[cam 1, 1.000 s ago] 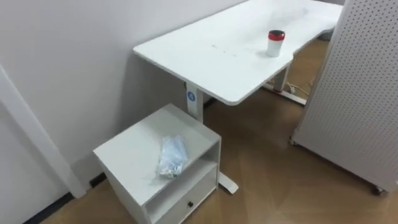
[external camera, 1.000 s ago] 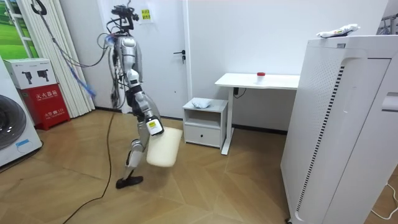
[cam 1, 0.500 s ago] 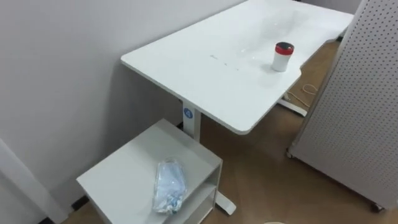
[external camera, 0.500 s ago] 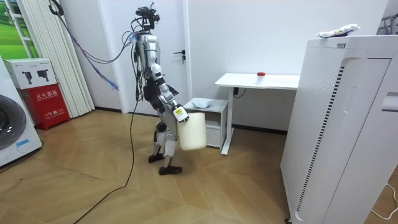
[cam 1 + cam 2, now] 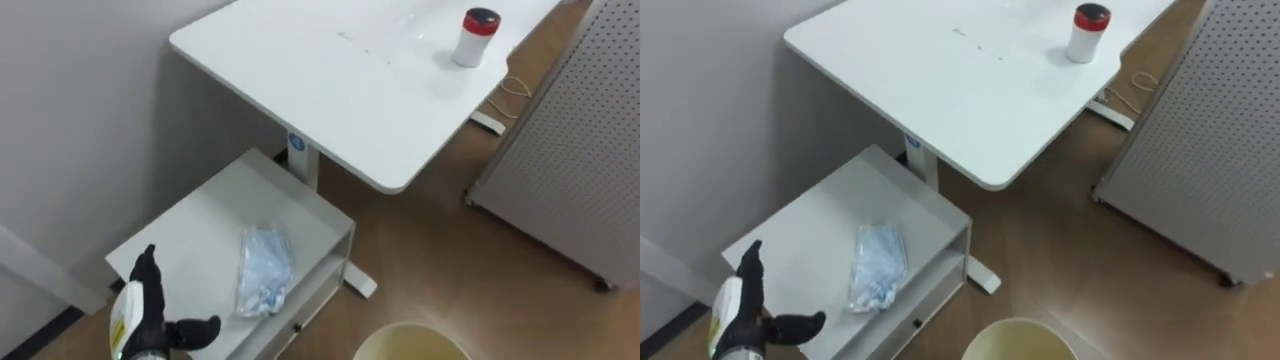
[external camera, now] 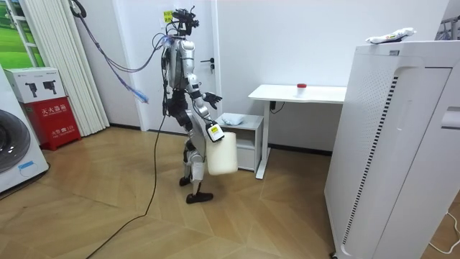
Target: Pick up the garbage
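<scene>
Now your left hand (image 5: 152, 315) hovers, fingers spread wide, over the cabinet's (image 5: 190, 235) front-left corner. The crumpled plastic bag (image 5: 266, 271) lies mid-top on the cabinet. Right of the cabinet, the cream bin (image 5: 412, 342) hangs at your right hand (image 6: 211, 132); I can't tell its grip.

A pale blue bag (image 5: 266, 272) lies on the white cabinet (image 5: 190, 240). Behind the cabinet, a white desk (image 5: 330, 90) bears a red-lidded white canister (image 5: 476, 38). To the cabinet's right are brown floor (image 5: 430, 250), a cream bin (image 5: 410, 345) and a white dot-perforated panel (image 5: 570, 150).
</scene>
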You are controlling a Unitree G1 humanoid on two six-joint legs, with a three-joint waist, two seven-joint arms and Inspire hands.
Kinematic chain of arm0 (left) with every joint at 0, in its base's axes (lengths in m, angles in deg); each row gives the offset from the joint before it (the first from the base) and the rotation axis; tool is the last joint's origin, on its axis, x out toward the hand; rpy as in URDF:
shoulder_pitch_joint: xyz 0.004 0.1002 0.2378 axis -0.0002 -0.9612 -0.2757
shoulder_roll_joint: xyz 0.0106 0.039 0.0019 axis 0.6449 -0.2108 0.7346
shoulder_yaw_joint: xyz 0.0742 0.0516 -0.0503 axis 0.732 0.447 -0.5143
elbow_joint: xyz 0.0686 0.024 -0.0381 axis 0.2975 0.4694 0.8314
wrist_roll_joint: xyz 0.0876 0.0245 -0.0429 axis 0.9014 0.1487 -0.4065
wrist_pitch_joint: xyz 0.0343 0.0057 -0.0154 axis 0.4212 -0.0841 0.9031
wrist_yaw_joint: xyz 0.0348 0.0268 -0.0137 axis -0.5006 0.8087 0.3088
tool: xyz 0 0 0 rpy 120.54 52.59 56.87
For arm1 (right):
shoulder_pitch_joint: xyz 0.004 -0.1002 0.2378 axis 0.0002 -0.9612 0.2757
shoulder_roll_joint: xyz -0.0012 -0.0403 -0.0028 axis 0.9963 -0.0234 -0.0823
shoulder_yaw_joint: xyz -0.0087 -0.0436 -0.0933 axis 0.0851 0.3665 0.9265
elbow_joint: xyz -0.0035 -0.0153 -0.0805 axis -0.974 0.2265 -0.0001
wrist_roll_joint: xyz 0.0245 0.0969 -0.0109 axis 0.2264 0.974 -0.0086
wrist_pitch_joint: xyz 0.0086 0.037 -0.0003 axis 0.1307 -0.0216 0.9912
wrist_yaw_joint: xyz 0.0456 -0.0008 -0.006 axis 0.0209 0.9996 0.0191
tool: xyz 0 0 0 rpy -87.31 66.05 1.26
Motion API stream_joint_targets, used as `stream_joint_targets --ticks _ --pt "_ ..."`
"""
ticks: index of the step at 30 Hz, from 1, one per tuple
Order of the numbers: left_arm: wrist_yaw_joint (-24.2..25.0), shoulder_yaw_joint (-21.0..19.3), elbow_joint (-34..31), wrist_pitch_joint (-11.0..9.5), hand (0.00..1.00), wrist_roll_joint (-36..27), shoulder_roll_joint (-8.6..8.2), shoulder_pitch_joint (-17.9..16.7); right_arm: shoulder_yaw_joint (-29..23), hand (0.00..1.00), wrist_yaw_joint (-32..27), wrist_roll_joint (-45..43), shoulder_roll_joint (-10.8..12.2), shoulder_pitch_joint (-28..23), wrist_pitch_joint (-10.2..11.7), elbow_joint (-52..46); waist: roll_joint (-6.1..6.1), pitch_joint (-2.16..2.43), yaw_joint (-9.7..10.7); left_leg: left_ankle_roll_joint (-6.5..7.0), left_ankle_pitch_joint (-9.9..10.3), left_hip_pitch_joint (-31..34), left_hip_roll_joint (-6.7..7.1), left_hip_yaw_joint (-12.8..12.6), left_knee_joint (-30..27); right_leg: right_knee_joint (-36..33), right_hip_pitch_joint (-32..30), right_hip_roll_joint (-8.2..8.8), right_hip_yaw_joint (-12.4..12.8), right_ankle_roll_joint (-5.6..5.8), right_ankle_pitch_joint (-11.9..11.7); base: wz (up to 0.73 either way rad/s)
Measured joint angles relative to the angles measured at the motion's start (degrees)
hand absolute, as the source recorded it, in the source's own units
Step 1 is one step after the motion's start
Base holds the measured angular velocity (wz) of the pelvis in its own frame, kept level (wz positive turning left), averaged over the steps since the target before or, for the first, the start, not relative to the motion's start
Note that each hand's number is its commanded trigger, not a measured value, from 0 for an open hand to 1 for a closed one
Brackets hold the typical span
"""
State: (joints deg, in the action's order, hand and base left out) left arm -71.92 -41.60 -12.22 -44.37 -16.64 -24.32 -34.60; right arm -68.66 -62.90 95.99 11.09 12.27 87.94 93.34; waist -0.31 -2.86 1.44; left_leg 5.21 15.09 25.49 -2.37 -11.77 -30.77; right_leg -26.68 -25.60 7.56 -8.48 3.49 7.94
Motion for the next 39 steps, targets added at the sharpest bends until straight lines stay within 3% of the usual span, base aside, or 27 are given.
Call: stream_joint_targets --ticks 4,8,15,18,25,32,39 --pt "-2.2 0.2 1.2 -0.1 0.0 -0.2 -0.07 2.3 1.1 1.0 -0.4 1.1 -0.3 2.2 0.6 -0.7 -0.21 -0.44 1.1 0.21 0.8 4.2 -0.44 -1.1 -2.8 -4.5 -5.5 0.53 0.0 -0.63 0.4 -0.17" --pt "-4.6 3.3 2.7 -0.3 0.0 -0.9 1.19 5.9 4.2 1.0 -1.0 4.7 -1.0 3.0 1.4 -2.9 0.18 -0.94 1.6 0.04 1.8 8.8 -1.83 -1.8 -7.1 -8.8 -10.7 0.32 0.1 -1.5 1.0 -0.13" --pt "-6.7 4.5 3.9 -0.6 0.0 -2.7 2.66 10.2 6.3 1.0 -2.0 5.4 -1.1 3.7 2.5 -6.4 0.12 -1.29 4.3 -0.85 2.9 15.3 -4.06 -1.3 -13.3 -13.2 -16.7 -0.6 -0.4 -3.46 2.4 -0.06" --pt "-7.5 6.1 3.9 -0.6 0.0 -2.7 3.61 11.6 6.4 1.0 -2.0 5.7 -0.8 3.8 2.6 -7.9 0.11 -1.35 5.4 -1.19 3.3 17.2 -4.26 -0.5 -15.3 -15.5 -18.5 -0.46 -0.8 -4.0 3.5 0.07" --pt "-8.7 8.3 4.9 -0.6 0.0 -2.2 4.37 13.0 8.3 1.0 -1.8 6.3 -1.2 3.9 2.5 -8.7 -0.07 -1.52 6.7 -2.0 5.2 18.1 -5.71 -0.6 -18.1 -18.3 -19.8 -0.9 -0.6 -4.84 5.1 -0.06" --pt "-8.7 10.8 5.4 -0.6 0.0 -2.3 6.43 13.4 9.2 1.0 -1.9 6.6 -1.3 3.9 2.6 -9.3 -0.24 -1.69 7.4 -2.61 6.5 19.0 -6.76 -0.7 -19.5 -19.3 -20.9 -1.74 -0.4 -5.21 6.2 -0.05" --pt "-8.3 13.7 6.4 -0.3 0.0 -2.0 6.4 13.9 9.4 1.0 -1.9 6.6 -1.6 3.9 2.4 -11.5 -0.47 -1.83 7.7 -2.69 7.3 20.9 -7.0 -0.5 -20.7 -20.3 -22.6 -2.36 -0.3 -5.18 6.8 -0.01"
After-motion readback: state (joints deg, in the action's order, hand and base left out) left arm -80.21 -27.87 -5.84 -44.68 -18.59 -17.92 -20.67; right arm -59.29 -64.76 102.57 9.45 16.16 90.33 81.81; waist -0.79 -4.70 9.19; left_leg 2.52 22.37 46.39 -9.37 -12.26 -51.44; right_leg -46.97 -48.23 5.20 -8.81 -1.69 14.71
